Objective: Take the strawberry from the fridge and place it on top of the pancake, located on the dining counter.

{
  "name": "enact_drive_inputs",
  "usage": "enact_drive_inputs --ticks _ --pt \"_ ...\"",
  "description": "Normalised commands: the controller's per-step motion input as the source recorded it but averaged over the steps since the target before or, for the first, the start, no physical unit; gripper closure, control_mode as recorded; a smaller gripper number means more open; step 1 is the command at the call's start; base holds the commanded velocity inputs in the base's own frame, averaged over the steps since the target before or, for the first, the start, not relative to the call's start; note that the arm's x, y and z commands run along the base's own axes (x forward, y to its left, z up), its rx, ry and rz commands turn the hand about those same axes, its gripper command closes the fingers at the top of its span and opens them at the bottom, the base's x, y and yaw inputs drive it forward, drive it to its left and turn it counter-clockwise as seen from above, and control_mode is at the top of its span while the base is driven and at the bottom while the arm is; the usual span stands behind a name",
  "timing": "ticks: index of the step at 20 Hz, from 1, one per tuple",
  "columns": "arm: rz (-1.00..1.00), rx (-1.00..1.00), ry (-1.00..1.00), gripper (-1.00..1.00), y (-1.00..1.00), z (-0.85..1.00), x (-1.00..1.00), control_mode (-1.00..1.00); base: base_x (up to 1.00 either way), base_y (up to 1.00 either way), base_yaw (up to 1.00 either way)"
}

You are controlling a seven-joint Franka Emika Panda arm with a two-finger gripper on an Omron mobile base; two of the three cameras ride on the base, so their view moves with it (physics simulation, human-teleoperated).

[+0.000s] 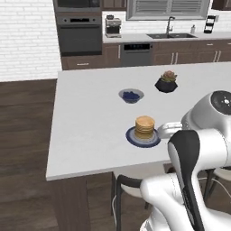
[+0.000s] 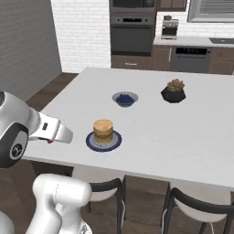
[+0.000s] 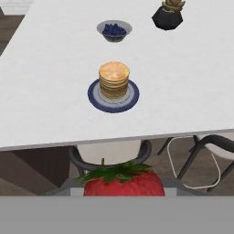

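- I see the pancake (image 3: 114, 80), a short golden stack, on a dark blue plate (image 3: 94, 99) near the front edge of the dining counter (image 1: 85, 117).
- Behind it stands a small grey bowl (image 3: 114, 31) holding dark blue berries; to the bowl's right, a black faceted pot (image 3: 167, 18) with a small succulent in it. Bowl, pot and plate stand well apart from one another.
- Hand view: the strawberry (image 3: 123, 183) sits at the bottom edge, green leaves uppermost, short of the counter edge and above the stools (image 3: 109, 153). It lies where the fingers rise, so I read it as gripped; its lower part is covered by a grey finger.
- Right base view: a speck of red shows under the gripper (image 2: 55, 137), which hangs off the counter's near-left edge, beside the plate and apart from it.
- Left base view: the gripper's pale end lies just right of the plate; I cannot make out the fruit there.
- The base views add ovens (image 1: 79, 31), a coffee machine (image 1: 113, 26) and a sink (image 1: 173, 35) on the far wall.
- No writing is legible to me anywhere.
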Motion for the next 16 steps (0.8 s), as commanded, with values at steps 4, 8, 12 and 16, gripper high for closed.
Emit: enact_drive_inputs --ticks 4,8,12,16 --pt "0.00 0.00 0.00 1.00 0.00 0.00 0.00 1.00 0.47 0.17 0.01" --pt "0.00 0.00 0.00 1.00 0.00 0.00 0.00 1.00 0.64 -0.13 0.00" --pt "0.00 0.00 0.00 1.00 0.00 0.00 0.00 1.00 0.52 -0.05 0.00" --pt "0.00 0.00 0.00 1.00 0.00 0.00 0.00 1.00 0.02 0.00 0.00"
